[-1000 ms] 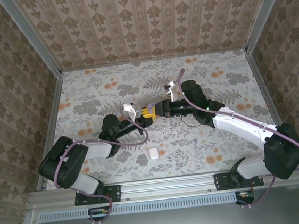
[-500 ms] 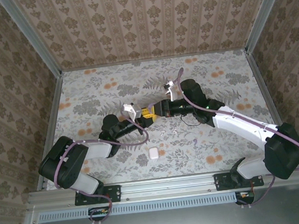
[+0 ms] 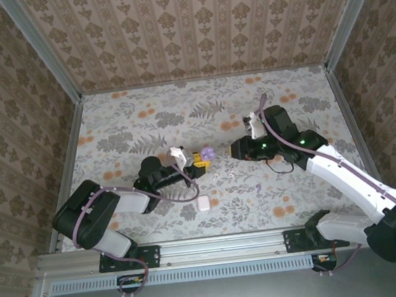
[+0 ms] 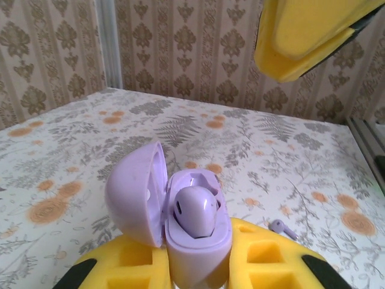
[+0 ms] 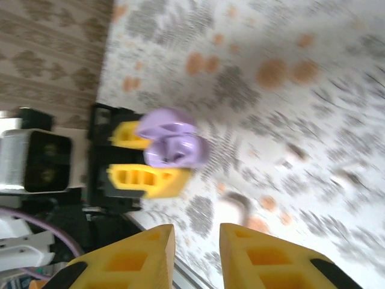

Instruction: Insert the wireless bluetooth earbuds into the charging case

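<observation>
The charging case [image 4: 194, 256] here is a purple one, lid swung open, pinched upright between the yellow pads of the left tool [image 3: 199, 160] well above the desk [image 3: 132, 127]. One earbud [image 4: 195, 217] is already seated in it, and the socket beside it looks empty. A second earbud [image 4: 283, 227] lies loose on the desk at about 3 o'clock from the case in the left wrist view. The right tool [image 3: 235, 149] hangs at 3 o'clock from the case in the top view, a little apart, its fingers spread with nothing between them. A white case [image 3: 202, 203] sits on the desk at 6 o'clock from the left tool and seems to play no part.

The step in hand is probably fetching the loose earbud. To do it well, grip it by the stem so the rounded head stays free. The left tool should hold the case steady and level, then the bud goes down into the empty socket — not against the lid.
</observation>
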